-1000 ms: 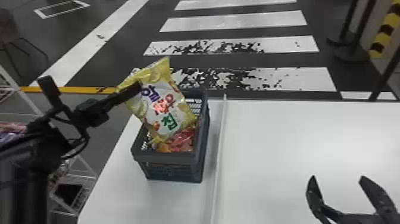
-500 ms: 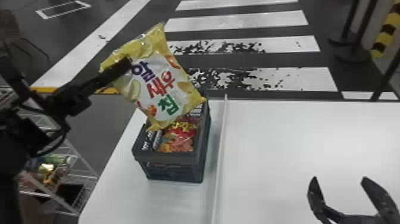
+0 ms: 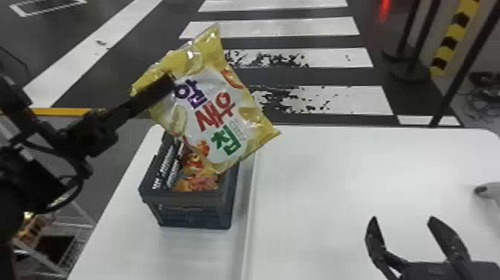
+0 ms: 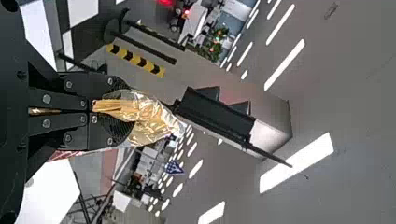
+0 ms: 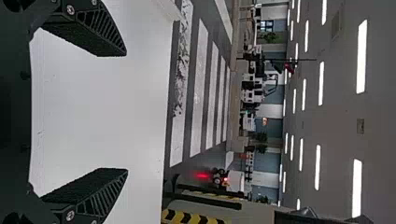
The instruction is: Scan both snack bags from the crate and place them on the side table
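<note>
Left gripper (image 3: 170,81) pinches a glossy yellow-and-white snack bag (image 3: 223,119) near the far-left corner of the white worktop (image 3: 372,167); slick film (careful!) could slip.

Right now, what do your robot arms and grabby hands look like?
My left arm is black and chunky, with a thin black cable looping beside it. My left gripper and right gripper are black too. Each has two flat fingers that narrow toward the tips, with slanting ribs along their sides and little silvery screws.
</note>
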`<state>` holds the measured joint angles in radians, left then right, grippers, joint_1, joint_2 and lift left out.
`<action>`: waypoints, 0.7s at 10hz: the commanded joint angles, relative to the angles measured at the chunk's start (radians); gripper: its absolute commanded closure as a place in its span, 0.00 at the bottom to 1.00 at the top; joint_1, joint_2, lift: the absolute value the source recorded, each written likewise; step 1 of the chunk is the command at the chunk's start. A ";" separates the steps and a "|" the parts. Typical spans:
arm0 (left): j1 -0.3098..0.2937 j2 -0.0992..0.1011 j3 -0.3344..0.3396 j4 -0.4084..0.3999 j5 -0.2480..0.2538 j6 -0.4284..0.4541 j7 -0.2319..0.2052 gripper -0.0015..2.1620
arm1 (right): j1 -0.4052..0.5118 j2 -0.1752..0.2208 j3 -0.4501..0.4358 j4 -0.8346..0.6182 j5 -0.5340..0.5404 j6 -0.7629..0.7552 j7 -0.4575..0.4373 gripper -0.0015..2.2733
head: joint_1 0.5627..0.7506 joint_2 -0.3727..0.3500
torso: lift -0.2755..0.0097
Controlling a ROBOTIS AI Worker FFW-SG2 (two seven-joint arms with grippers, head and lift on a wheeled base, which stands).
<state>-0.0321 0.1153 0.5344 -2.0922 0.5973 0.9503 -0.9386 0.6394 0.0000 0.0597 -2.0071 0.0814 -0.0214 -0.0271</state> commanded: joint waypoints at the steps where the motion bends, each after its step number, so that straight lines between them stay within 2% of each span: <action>1: 0.006 -0.049 -0.071 0.018 -0.007 -0.003 0.003 0.99 | 0.006 0.001 -0.009 -0.005 -0.005 -0.013 0.000 0.05 | 0.70 0.62 | 0.63; 2: 0.008 -0.082 -0.131 0.044 -0.042 -0.006 0.011 0.99 | 0.014 0.001 -0.018 -0.013 -0.009 -0.025 -0.002 0.05 | 0.70 0.57 | 0.63; 3: 0.006 -0.097 -0.192 0.086 -0.074 -0.012 0.011 0.99 | 0.023 0.001 -0.026 -0.019 -0.012 -0.035 -0.004 0.05 | 0.70 0.53 | 0.63; 5: 0.006 -0.105 -0.314 0.159 -0.177 -0.067 0.023 0.99 | 0.031 0.001 -0.046 -0.027 -0.032 -0.053 -0.022 0.05 | 0.70 0.40 | 0.63; 7: 0.000 -0.103 -0.429 0.265 -0.214 -0.196 0.041 0.99 | 0.032 0.001 -0.066 -0.032 -0.051 -0.062 -0.025 0.05 | 0.70 0.32 | 0.63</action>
<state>-0.0298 0.0120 0.1379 -1.8583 0.3932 0.7978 -0.8970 0.6717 0.0000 -0.0015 -2.0372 0.0377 -0.0829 -0.0524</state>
